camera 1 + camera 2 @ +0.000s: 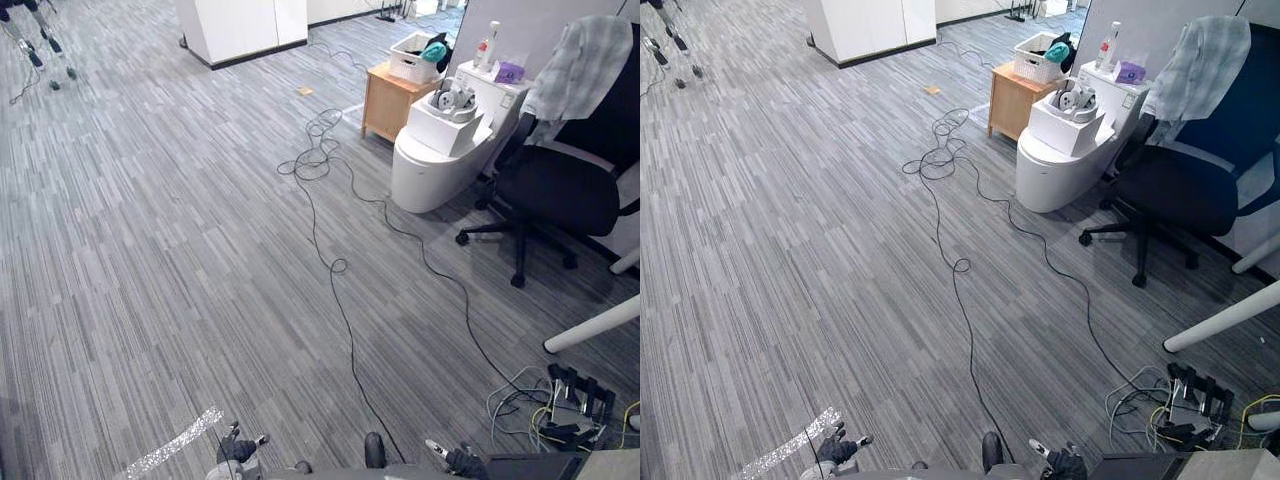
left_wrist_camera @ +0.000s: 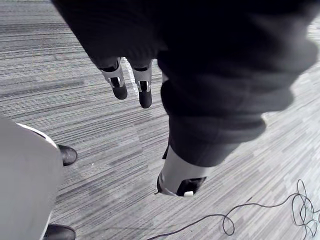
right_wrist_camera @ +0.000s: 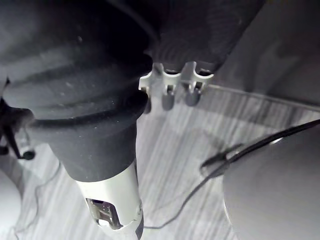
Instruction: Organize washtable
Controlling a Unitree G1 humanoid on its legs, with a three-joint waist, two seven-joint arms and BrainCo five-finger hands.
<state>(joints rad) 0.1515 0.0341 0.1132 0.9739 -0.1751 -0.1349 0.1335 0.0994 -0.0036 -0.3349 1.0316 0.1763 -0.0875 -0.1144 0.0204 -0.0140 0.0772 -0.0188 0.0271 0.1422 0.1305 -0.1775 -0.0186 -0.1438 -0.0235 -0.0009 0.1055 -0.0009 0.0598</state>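
Note:
Far off at the upper right stands a white washstand [image 1: 492, 92] carrying a bottle [image 1: 488, 45] and a purple packet [image 1: 510, 72]. In front of it is a white rounded unit [image 1: 430, 178] with a white box [image 1: 445, 125] on top. Beside them a wooden cabinet [image 1: 388, 100] bears a white basket [image 1: 413, 60] with teal cloth in it. My left hand [image 1: 238, 452] and right hand [image 1: 465, 463] hang low over the carpet, far from all this. Both hold nothing, with the left fingers [image 2: 131, 84] and the right fingers [image 3: 172, 89] relaxed.
A black office chair [image 1: 555, 185] draped with a checked towel [image 1: 580, 65] stands right of the white unit. A power strip with plugs [image 1: 575, 400] lies on the floor at lower right, near a slanted white table leg [image 1: 590, 325]. A white cabinet [image 1: 240, 25] stands at the back.

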